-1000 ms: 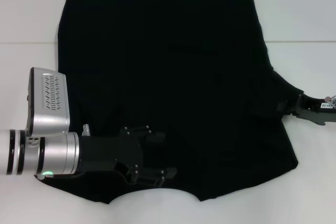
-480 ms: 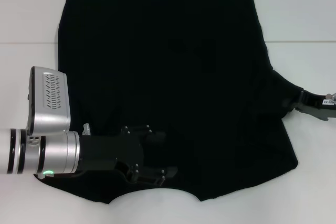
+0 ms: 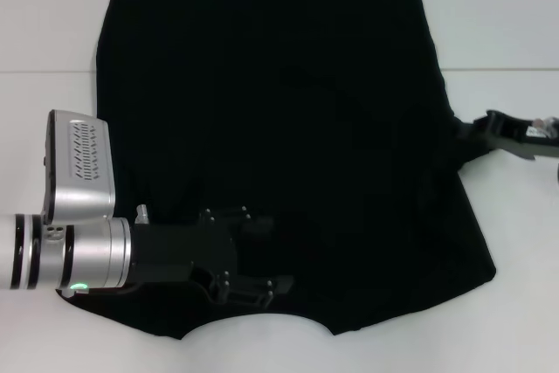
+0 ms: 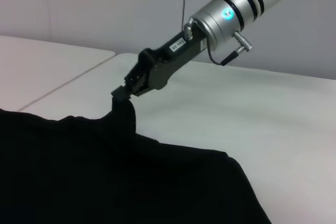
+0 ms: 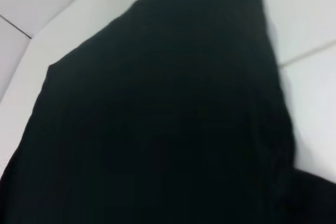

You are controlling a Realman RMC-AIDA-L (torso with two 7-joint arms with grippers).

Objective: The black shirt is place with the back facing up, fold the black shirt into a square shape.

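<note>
White table point(image 3: 52, 6) carried the black shirt point(image 3: 288, 111), spread flat across frame centre. Left gripper point(image 3: 253, 272) hovered at lower left over the shirt's near hem; its fingers were wide open. Right gripper point(image 3: 476, 133), at the right edge, was pinched closed on a lifted fold.

head: overhead, looking down | wrists: low, close | shared: black shirt point(image 3: 279, 128)

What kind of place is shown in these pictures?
Probably a robot lab workbench: a bare white table, plain wall behind, and only the black shirt held by the right gripper, the left gripper hovering above it.
</note>
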